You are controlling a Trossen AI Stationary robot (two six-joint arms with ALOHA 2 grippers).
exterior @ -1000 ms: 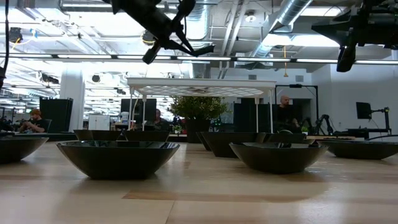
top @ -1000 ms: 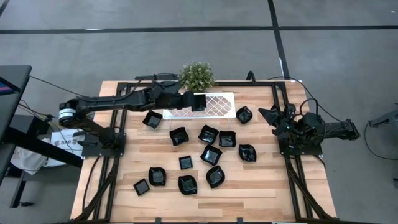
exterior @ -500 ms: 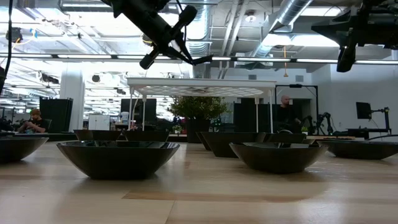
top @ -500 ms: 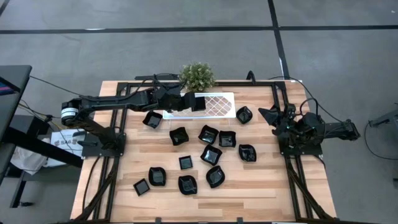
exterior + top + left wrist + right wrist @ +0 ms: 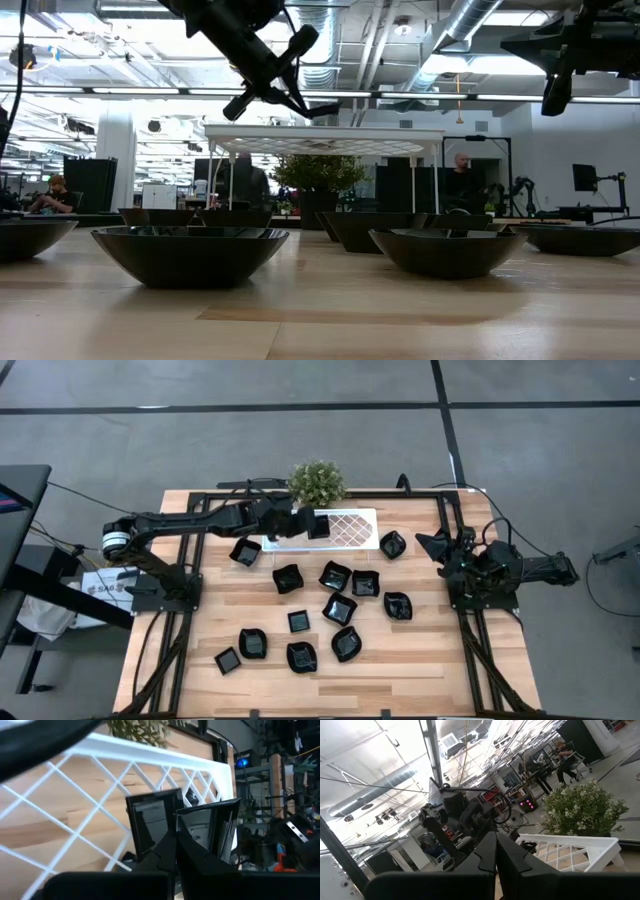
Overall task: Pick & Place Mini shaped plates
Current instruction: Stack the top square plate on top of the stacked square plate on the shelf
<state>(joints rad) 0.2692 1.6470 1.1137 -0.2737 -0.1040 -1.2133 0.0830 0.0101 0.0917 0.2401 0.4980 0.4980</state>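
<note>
High view: plate (image 5: 319,525) in left gripper (image 5: 308,526)

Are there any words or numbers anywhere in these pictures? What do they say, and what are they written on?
Only one spot has writing: a white label or bag under the left arm's base, beside the wooden table. It shows dark letters, too small and blurred to read.
No writing shows on the mini shaped plates, the white lattice tray or the potted plant.
</note>
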